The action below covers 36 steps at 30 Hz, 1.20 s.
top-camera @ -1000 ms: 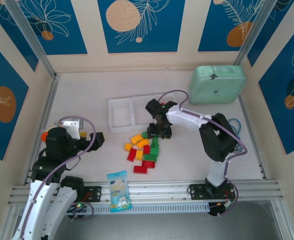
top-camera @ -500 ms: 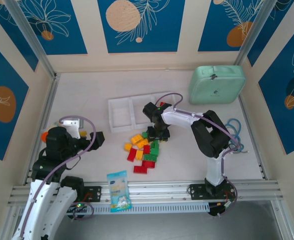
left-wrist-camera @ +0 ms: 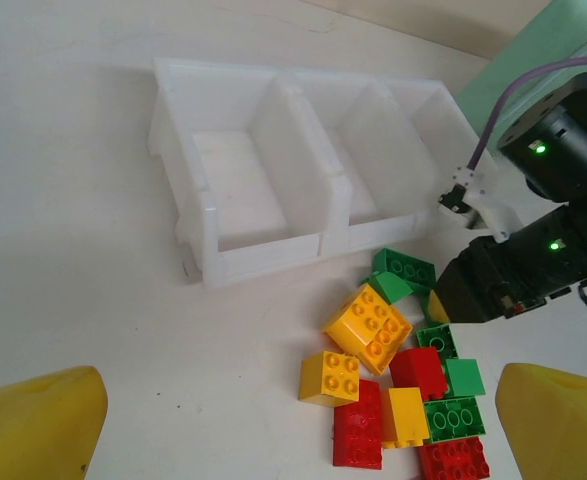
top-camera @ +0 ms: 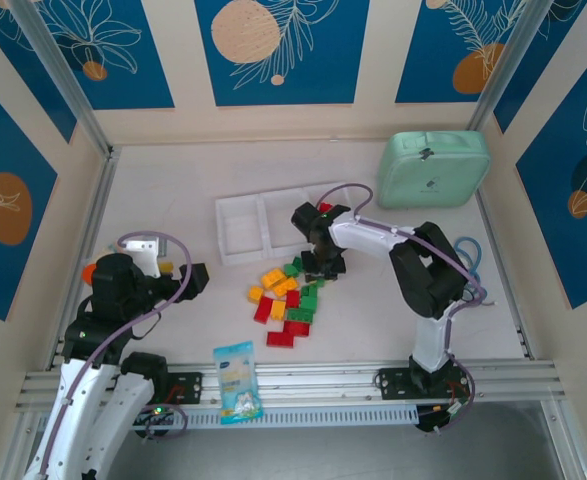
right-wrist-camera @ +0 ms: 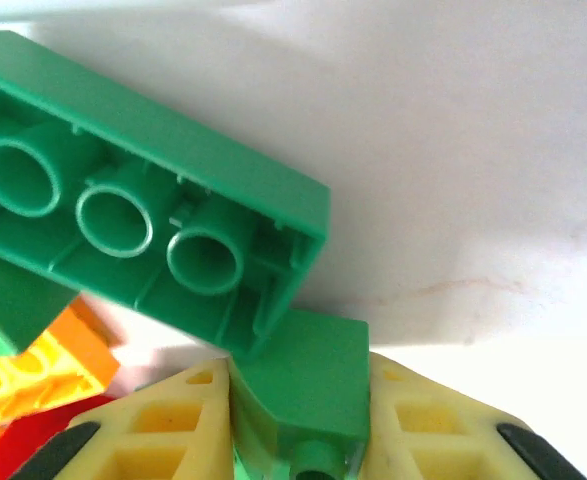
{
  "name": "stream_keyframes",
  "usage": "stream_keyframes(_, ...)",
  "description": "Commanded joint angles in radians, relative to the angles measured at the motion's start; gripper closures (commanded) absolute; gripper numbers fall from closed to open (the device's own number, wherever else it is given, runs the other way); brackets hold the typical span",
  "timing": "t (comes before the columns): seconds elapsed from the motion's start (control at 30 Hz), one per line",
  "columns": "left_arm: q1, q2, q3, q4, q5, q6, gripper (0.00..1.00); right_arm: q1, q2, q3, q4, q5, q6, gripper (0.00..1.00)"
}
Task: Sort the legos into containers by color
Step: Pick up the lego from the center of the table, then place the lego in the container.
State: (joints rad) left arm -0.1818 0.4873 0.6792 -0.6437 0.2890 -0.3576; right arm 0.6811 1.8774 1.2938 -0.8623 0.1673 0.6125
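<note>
Right hand (top-camera: 319, 267) at 12 o'clock edge of lego pile (top-camera: 285, 300), clamped on small green brick (right-wrist-camera: 308, 370). Long green brick (right-wrist-camera: 143, 210) leans against it, may drag along on lift. White three-compartment tray (top-camera: 220, 232) just beyond, 11 o'clock from that hand, long axis 9-to-3. Right arm far nearer. Left hand (top-camera: 197, 277) fully open, well apart at pile's 9 o'clock, holding nothing.

Right arm (top-camera: 373, 238) partly hides the tray's (top-camera: 220, 232) right compartment (from above); the green brick (right-wrist-camera: 313, 350) in the right hand (right-wrist-camera: 295, 400) runs off the frame's bottom.
</note>
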Motion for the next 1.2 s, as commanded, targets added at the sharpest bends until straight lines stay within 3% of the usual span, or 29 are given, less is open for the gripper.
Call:
stream_keyframes(0.0, -0.004, 0.001, -0.007, 0.011, 0.027, 0.012, 0.01, 0.007, -0.112, 0.030, -0.067, 0.034, -0.025, 0.74)
stream_keyframes(0.23, -0.005, 0.000, -0.007, 0.013, 0.034, 0.011, 0.01, -0.002, -0.155, 0.208, -0.085, 0.041, -0.097, 0.74)
stream_keyframes(0.57, -0.005, 0.004, -0.008, 0.018, 0.050, 0.009, 0.01, -0.066, 0.135, 0.569, -0.042, -0.050, -0.158, 0.75)
stream_keyframes(0.73, -0.005, 0.005, -0.010, 0.019, 0.051, 0.008, 0.01, -0.105, 0.276, 0.685, -0.028, -0.156, -0.122, 0.74)
stream_keyframes(0.9, -0.005, 0.009, -0.010, 0.021, 0.056, 0.008, 0.01, -0.117, 0.350, 0.758, -0.052, -0.175, -0.108, 0.63)
stream_keyframes(1.1, -0.004, 0.019, -0.012, 0.021, 0.053, 0.006, 0.01, -0.109, 0.325, 0.748, -0.053, -0.172, -0.101, 0.36)
stream_keyframes(1.17, -0.004, 0.020, -0.011, 0.021, 0.053, 0.006, 0.01, -0.106, 0.306, 0.742, -0.063, -0.173, -0.098, 0.31)
